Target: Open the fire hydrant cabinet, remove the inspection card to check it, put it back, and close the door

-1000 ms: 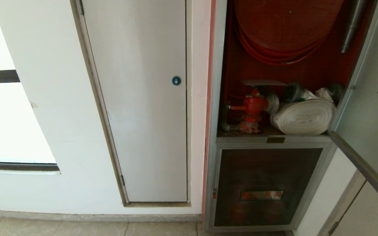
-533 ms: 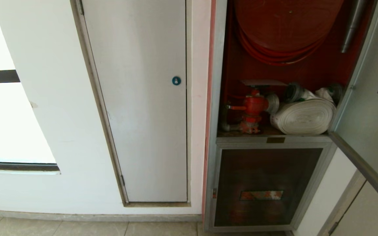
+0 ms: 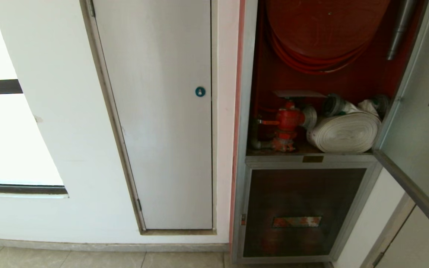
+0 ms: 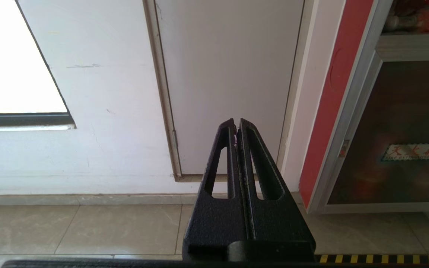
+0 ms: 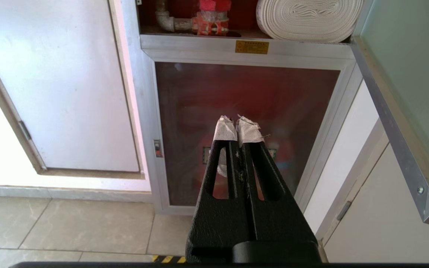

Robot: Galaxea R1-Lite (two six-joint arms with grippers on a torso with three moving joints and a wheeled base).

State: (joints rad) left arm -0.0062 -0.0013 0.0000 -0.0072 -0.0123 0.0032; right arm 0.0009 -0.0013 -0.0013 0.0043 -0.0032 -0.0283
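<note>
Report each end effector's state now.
Left end effector: closed, holding nothing.
Right end effector: closed, holding nothing, in front of the silver metal-framed fire hydrant cabinet.

Building corridor, tiled floor (image 3: pixel 88 258), white wall (image 3: pixel 50 130), fire hydrant cabinet (image 3: pixel 244 111)

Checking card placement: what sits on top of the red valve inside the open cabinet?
A thin flat pale sheet, likely the inspection card, lies on the red valve. Its printed face is angled away, and the valve's handwheel beneath is mostly hidden.
</note>
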